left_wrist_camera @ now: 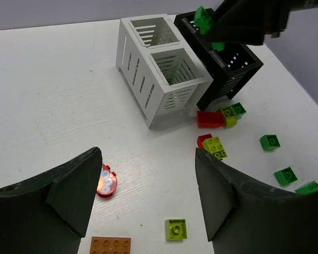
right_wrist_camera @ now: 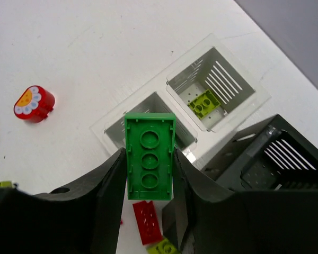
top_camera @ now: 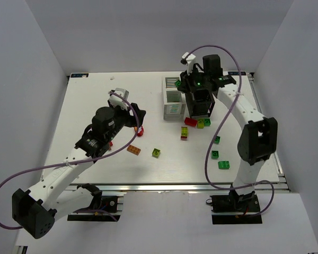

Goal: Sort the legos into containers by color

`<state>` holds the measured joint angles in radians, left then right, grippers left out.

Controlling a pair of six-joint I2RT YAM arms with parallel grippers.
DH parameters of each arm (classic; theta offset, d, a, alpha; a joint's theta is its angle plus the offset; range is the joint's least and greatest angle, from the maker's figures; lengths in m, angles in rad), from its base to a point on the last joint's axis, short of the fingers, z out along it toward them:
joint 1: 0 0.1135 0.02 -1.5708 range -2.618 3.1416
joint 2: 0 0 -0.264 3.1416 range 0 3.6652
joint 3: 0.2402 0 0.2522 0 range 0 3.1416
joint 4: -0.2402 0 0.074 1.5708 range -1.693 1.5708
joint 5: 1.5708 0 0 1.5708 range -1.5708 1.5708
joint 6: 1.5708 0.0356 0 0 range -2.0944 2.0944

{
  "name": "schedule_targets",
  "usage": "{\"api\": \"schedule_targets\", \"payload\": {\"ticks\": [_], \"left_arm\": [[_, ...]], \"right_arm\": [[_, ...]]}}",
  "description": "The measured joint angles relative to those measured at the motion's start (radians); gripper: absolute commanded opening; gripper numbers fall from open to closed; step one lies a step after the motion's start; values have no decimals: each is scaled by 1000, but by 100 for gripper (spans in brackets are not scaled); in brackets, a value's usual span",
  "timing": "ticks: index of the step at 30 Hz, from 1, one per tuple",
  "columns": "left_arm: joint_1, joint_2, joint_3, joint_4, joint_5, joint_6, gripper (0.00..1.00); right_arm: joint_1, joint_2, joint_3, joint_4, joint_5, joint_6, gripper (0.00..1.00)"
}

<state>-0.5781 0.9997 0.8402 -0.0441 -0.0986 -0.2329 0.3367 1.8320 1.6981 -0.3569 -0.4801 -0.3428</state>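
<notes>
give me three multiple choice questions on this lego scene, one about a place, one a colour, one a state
1. The right wrist camera sees a lime brick inside a box. Which one?
A. the white box
B. the black box
C. it lies outside both

2. What colour is the brick in the right gripper?
A. red
B. green
C. orange

3. How is the left gripper?
A. open, holding nothing
B. shut on nothing
C. shut on a brick

Answers:
1 A, it lies on the floor of one white compartment, not in the black box beside it.
2 B, a green brick is pinched between the fingers.
3 A, its fingers stand wide apart.
</notes>
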Motion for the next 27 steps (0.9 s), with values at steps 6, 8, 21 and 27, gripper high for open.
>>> {"api": "schedule_targets", "payload": {"ticks": [6,8,21,27], "left_arm": [[0,8,0,-4,0,5,80],[0,8,0,-4,0,5,80],[0,8,0,-5,0,8,80],[0,8,0,-5,0,8,80]], "right_arm": [[33,128,74,-7,13,30,12],[47,146,81,-7,21,37,17],[69,162,74,39,97,74,51],[68,163,73,39,112,81,62]]}}
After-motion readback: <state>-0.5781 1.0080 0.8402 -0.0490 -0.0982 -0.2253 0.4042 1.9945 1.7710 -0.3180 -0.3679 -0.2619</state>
